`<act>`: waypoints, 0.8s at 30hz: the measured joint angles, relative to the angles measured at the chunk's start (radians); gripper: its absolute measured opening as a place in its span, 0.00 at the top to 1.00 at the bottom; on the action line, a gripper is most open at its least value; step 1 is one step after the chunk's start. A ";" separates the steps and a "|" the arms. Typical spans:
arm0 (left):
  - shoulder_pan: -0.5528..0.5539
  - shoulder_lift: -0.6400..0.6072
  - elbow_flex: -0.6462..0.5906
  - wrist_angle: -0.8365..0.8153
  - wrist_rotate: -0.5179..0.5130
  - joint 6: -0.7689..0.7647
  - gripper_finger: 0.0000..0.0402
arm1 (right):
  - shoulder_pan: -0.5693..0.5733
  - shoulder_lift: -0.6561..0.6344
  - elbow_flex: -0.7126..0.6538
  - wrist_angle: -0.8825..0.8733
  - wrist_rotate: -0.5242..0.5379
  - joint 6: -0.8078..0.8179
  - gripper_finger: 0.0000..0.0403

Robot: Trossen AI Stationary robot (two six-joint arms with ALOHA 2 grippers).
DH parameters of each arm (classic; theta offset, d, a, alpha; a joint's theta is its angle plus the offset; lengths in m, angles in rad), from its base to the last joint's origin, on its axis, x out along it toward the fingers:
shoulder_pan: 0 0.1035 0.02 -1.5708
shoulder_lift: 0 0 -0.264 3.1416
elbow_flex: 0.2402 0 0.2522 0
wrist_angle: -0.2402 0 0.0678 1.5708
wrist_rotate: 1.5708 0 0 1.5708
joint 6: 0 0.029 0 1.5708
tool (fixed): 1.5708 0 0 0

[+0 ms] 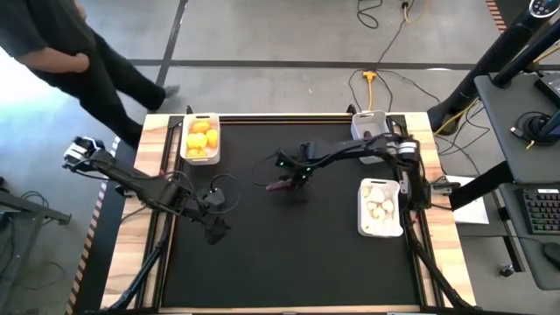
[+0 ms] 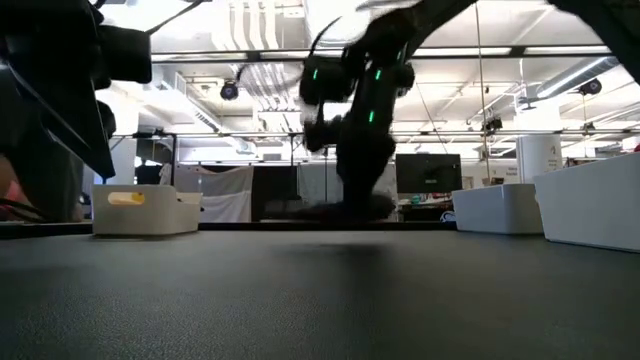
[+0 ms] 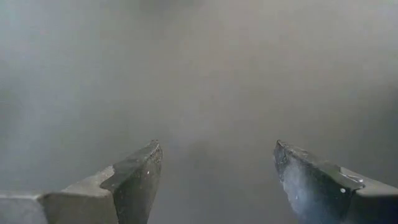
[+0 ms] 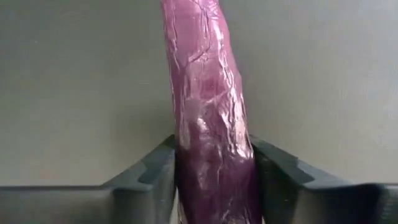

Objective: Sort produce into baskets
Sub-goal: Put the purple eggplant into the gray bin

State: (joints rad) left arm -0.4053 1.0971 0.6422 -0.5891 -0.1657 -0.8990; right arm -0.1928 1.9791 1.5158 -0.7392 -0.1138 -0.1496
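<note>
A dark purple eggplant (image 4: 208, 106) is in the air over the middle of the black mat (image 1: 289, 254). My right gripper (image 4: 214, 174) stands over it, shut on one end; in the high view the eggplant (image 1: 282, 185) sticks out from the gripper (image 1: 300, 179) toward the table's left. My left gripper (image 3: 217, 155) is open over the bare mat at the left (image 1: 216, 203), with nothing between its fingers. A basket (image 1: 200, 138) at the far left holds yellow lemons and an orange fruit. A basket (image 1: 381, 208) at the right holds white garlic. My right gripper pinches the eggplant's two long sides (image 4: 186, 155) between its two fingers (image 4: 280, 174), near one end. The fingers come from above, slanting down, and lie across the eggplant. In the low view the eggplant (image 2: 335, 209) is clear of the mat.
A third white basket (image 1: 369, 125) stands at the far right, partly under the right arm. A person (image 1: 79, 61) walks beyond the table's far left corner. A yellow cable (image 1: 372, 79) lies on the floor behind. The mat's near half is bare.
</note>
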 joint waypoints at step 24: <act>0.008 -0.095 0.000 -0.138 -0.061 0.064 0.28 | -0.539 -0.632 -0.397 -0.333 0.558 0.680 0.67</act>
State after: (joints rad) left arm -0.3974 1.0023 0.6422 -0.7273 -0.2271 -0.8347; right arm -0.7321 1.3472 1.1183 -1.0724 0.4446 0.5301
